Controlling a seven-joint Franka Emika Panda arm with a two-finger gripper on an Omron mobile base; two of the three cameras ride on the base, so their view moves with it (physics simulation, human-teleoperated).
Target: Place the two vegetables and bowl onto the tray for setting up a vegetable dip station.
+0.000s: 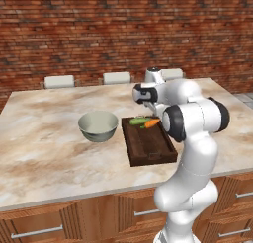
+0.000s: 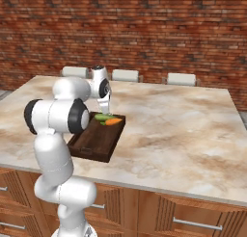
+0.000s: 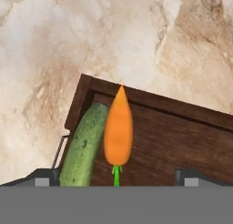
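Two veggies, the cucumber (image 3: 83,145) and carrot (image 3: 118,127), are lying on the tray (image 1: 148,150) under the wide-open, empty gripper (image 3: 116,175), while the bowl (image 1: 98,126) is waiting at the tray's nine o'clock for its turn.

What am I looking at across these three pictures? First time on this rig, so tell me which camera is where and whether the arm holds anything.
The white machine is a robot arm with a two-finger gripper. Two pictures come from cameras behind it, left and right, looking over a marble counter. The third comes from a camera on the hand, looking along the gripper. On the counter lies a dark wooden tray, with a green cucumber and an orange carrot side by side at its far end. A pale bowl stands on the counter beside the tray. The jaws stand open above the vegetables and hold nothing.
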